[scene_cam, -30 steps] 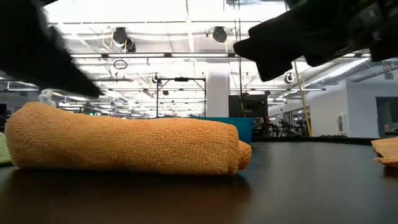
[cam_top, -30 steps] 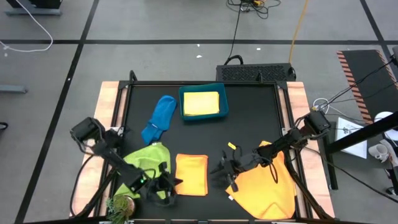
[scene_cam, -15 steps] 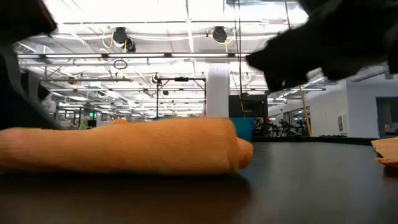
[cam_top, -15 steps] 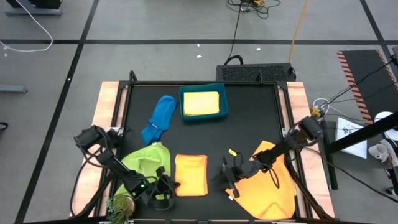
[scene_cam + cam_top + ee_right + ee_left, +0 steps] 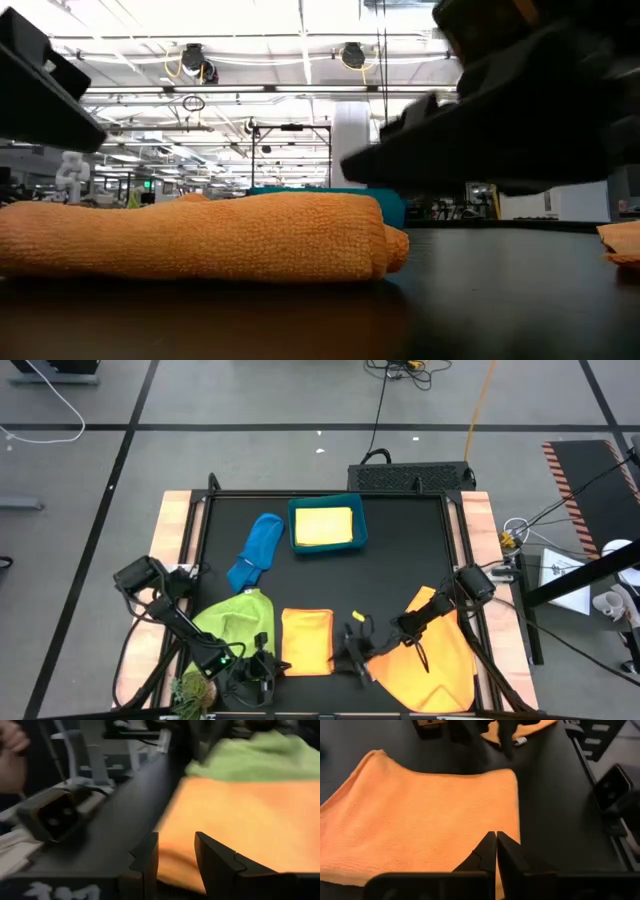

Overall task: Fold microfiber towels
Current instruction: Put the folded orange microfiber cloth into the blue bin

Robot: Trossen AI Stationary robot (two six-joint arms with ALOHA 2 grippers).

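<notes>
A folded orange towel (image 5: 308,640) lies flat on the black table near its front edge; it also shows in the low view (image 5: 200,235). My left gripper (image 5: 278,663) is shut, its tips (image 5: 496,836) over the towel's near left part. My right gripper (image 5: 352,650) is open just right of that towel, with the towel's edge ahead of its fingers (image 5: 173,840); in the low view (image 5: 380,160) it hangs above the table. A second orange towel (image 5: 425,655) lies spread at the near right. A lime green towel (image 5: 235,620) and a blue towel (image 5: 258,550) lie at the left. My left gripper's shut fingertips (image 5: 490,845) slant down from the table's left over the folded orange towel's top layer (image 5: 470,827), close to its near edge. I cannot tell whether they touch the cloth.
A teal bin (image 5: 358,532) holding a yellow towel (image 5: 323,525) stands at the far middle. A small plant (image 5: 195,690) sits at the near left corner. The low camera's housing (image 5: 612,792) stands at the front edge. A person's hand (image 5: 10,740) shows beyond the table.
My right gripper has gone toward the table's near edge and left, closer to the folded orange towel. My left gripper has gone toward the near edge along the towel's left side. In the low view the folded towel lies flatter than before.
</notes>
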